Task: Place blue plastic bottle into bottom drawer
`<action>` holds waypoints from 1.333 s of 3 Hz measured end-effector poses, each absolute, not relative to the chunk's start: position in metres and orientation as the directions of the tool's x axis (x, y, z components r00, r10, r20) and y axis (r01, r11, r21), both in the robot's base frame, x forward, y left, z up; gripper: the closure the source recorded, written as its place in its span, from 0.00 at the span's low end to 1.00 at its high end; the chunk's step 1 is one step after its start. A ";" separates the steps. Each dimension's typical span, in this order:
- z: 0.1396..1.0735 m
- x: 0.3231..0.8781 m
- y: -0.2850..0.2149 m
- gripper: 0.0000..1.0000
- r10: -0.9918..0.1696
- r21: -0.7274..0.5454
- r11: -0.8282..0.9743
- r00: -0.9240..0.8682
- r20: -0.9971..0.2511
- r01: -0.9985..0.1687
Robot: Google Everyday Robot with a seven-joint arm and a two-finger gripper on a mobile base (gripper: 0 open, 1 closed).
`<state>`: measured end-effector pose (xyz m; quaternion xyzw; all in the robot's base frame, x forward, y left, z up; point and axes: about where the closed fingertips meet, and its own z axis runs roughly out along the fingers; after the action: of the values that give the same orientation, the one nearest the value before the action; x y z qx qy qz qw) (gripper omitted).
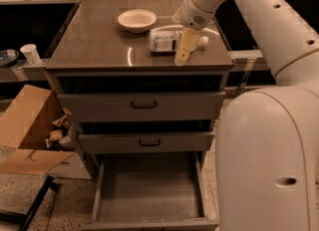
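Observation:
The blue plastic bottle (165,41) lies on its side on the cabinet top (94,46), its white cap pointing right, just right of the cream bowl (136,20). My gripper (183,51) hangs from the white arm that reaches in from the upper right. It is directly in front of the bottle's right half, near the cabinet's front edge, and hides part of the bottle. The bottom drawer (149,190) is pulled open below, with a plain grey interior and nothing in it.
Two shallower drawers with black handles (143,105) are closed above the open one. An open cardboard box (25,125) stands on the floor at the left. A white cup (31,53) sits on a ledge at the left. My white body (269,160) fills the right foreground.

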<state>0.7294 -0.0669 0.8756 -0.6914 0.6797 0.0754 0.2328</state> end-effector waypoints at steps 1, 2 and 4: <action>0.860 0.743 -0.054 0.00 -0.896 -0.203 0.036 0.059 -0.441 -0.978; 0.849 0.752 -0.044 0.19 -0.895 -0.191 0.038 0.051 -0.444 -0.981; 0.842 0.757 -0.038 0.73 -0.897 -0.179 0.035 0.048 -0.440 -0.983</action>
<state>0.7566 -0.0378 0.8415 -0.6879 0.6832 0.0958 0.2253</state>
